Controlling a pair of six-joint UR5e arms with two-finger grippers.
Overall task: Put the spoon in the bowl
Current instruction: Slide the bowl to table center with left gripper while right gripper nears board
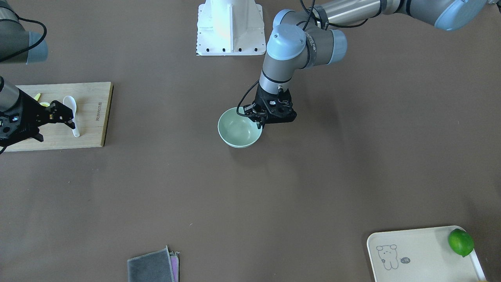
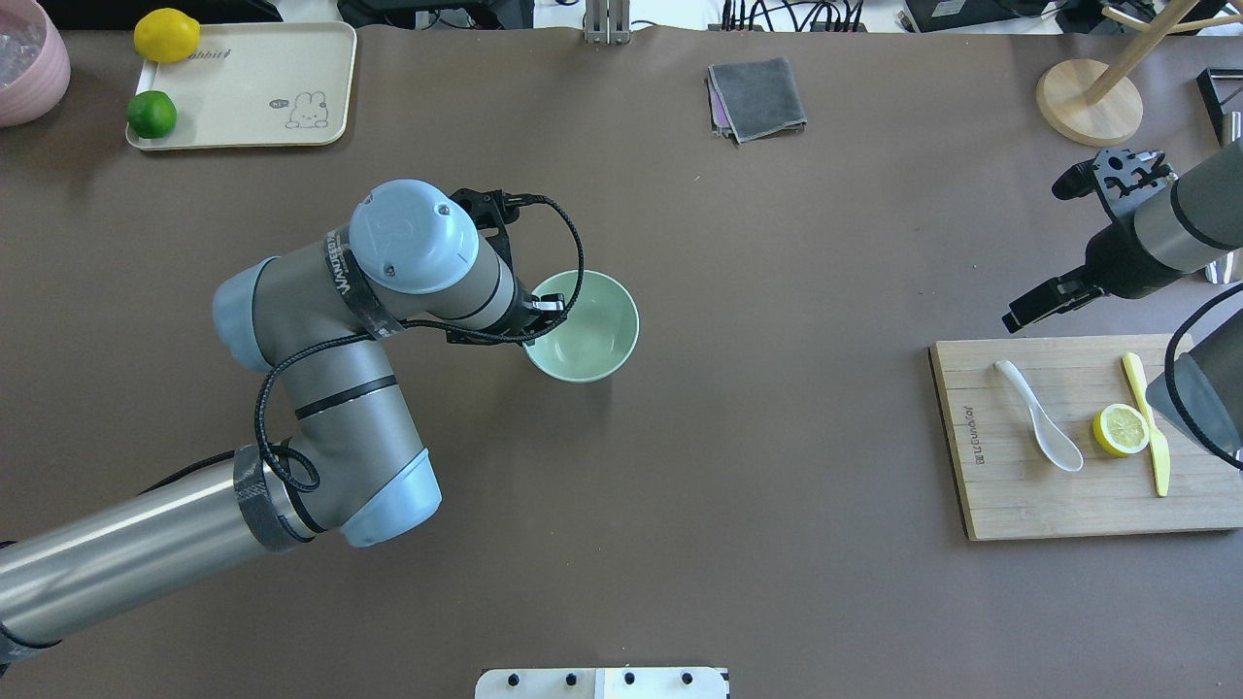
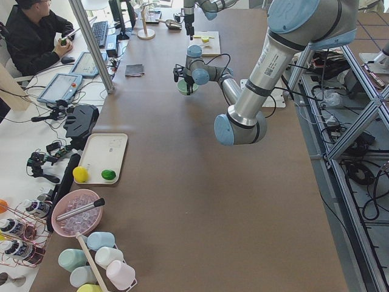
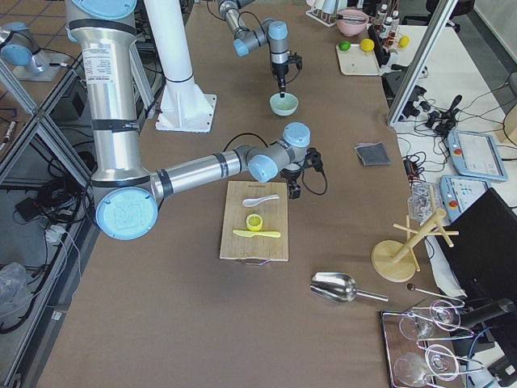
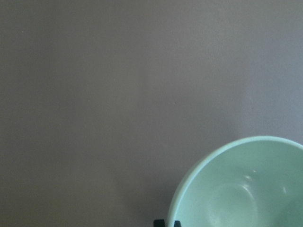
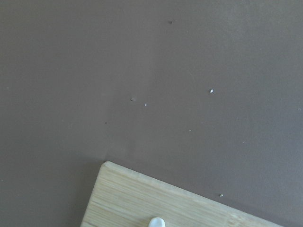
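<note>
The spoon (image 2: 1035,414) lay on the wooden board (image 2: 1020,495) at the right of the table (image 2: 777,408). Its handle pointed far and left, and its scoop sat near a lemon half (image 2: 1122,429), with a yellow knife (image 2: 1149,427) farther right. The bowl (image 2: 607,342) stood about mid-table, well apart from the board.

My left claw (image 1: 260,123) was at the bowl's left rim with its tips almost together. I judged it pinched on the rim to steady the bowl, though the contact itself was partly hidden. My right claw (image 2: 1015,318) hung by the board's far edge near the handle tip, holding nothing. None of its fingertips showed in its wrist view, so I took its jaws to be apart.

The spoon looked glossy and hard, so I expected it to be light, stiff, slick between the pads, and liable to chip if dropped. The short thick handle seemed the place to take it, squeezed across its width about midway. That spot gave firm purchase and kept the claw off the lemon half beside the scoop. The rounded scoop would likely squirt out of a pinch.

As for room, the handle end lay close to the board's far-left corner, so I had to keep the lower finger from catching the board's edge. Between board and bowl the overhead view showed only bare table, which gave a straight carry leftward. The left claw took up the bowl's left side, so the right rim was the open way in. The walls were deep, so I meant to lower the spoon in rather than drop it.
</note>
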